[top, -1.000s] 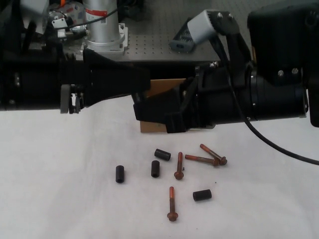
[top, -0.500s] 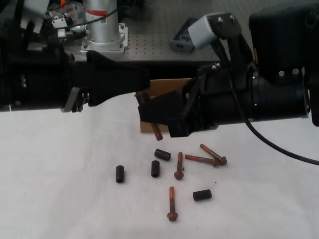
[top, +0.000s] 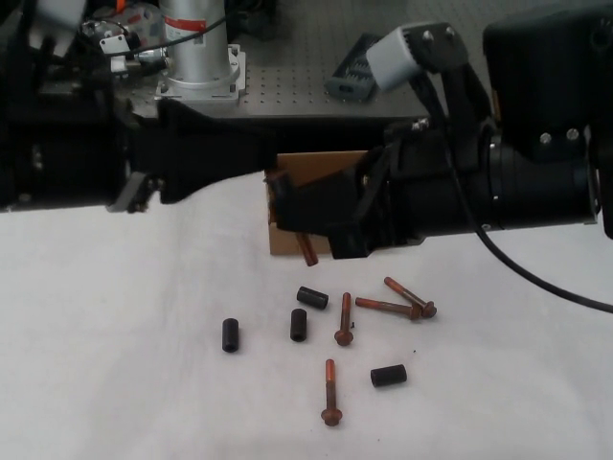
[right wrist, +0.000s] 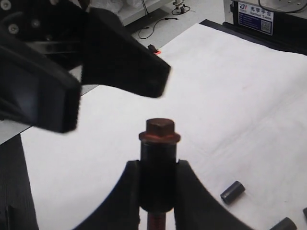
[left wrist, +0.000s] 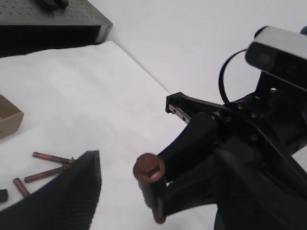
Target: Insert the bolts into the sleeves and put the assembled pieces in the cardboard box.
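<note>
Left pincer hangs over the far left of the surface, jaws apart and empty; keep it parked there, out of the drop path. Loose stock sits mid-surface toward the near edge: four black sleeves, leftmost one, and four bolts, nearest one. The cardboard box is at the far edge, about mid-width. Right pincer is clamped on the sleeve of an assembled piece, held above the surface at the box's near wall, with the bolt through it. My read: the step is the drop into the box. To do it well, carry the piece farther over the opening so the shank tip clears the near wall, keep the head up so the bolt can't slide out of the sleeve, lower it, then release. Risk is the shank catching the wall and pushing the bolt back out. Look of the piece: copper-brown bolt with a flanged hex head seated on the top of a short black cylindrical sleeve, shank sticking out below, slightly tilted in the high view.
</note>
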`<state>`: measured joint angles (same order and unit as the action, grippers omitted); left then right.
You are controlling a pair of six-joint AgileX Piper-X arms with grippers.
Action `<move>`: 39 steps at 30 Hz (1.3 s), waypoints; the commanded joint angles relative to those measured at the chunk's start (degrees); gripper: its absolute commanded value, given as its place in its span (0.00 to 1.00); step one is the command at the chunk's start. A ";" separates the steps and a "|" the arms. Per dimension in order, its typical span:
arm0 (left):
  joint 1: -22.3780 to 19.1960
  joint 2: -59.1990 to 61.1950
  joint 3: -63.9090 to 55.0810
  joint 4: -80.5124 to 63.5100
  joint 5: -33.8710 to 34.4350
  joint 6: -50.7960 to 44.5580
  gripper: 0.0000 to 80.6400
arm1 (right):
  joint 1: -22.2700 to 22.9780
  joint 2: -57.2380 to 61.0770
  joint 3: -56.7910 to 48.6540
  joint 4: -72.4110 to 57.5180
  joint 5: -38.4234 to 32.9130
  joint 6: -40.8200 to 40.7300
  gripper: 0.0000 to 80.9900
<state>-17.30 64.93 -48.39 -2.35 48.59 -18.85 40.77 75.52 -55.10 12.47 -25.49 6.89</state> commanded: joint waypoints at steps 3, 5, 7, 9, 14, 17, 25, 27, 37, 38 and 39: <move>7.37 -6.69 -0.16 9.73 -0.41 5.59 0.52 | -1.84 0.23 -1.30 -0.27 0.52 -0.20 0.04; 10.63 -9.85 -0.16 16.30 -0.41 8.45 0.52 | -4.30 2.39 -2.72 -0.16 0.51 -0.10 0.04; 13.71 -12.81 -0.16 21.81 -0.57 10.22 0.52 | -6.46 5.98 -5.41 0.55 0.51 -0.10 0.04; 16.14 -16.15 -0.16 26.94 -1.41 11.58 0.52 | -8.29 10.09 -8.52 0.93 0.51 -0.10 0.04; 20.95 -22.87 -0.16 35.88 -5.08 13.40 0.52 | -13.05 24.24 -20.38 1.07 0.51 -0.10 0.04; 22.49 -25.63 -0.16 38.37 -5.06 13.39 0.52 | -15.21 32.56 -30.30 2.62 0.51 -0.10 0.04; 22.99 -27.66 -0.16 39.15 -8.84 13.74 0.52 | -16.67 52.77 -54.40 7.96 0.13 0.33 0.04; 22.99 -27.24 -0.16 39.15 -10.27 14.57 0.52 | -16.67 56.45 -58.55 10.08 -0.43 2.13 0.04; 22.99 -24.99 -0.16 39.15 -11.01 16.76 0.52 | -14.17 63.46 -63.50 18.00 0.00 3.55 0.04; 22.99 -24.98 -0.16 39.15 -11.01 16.76 0.52 | -14.00 63.44 -63.50 18.18 0.59 3.33 0.04; 22.99 -24.85 -0.16 39.15 -11.01 16.76 0.52 | -13.91 63.44 -63.50 18.28 1.19 3.34 0.04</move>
<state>5.57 39.60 -48.34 37.12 37.90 -2.95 26.90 139.51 -117.50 30.98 -24.15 10.62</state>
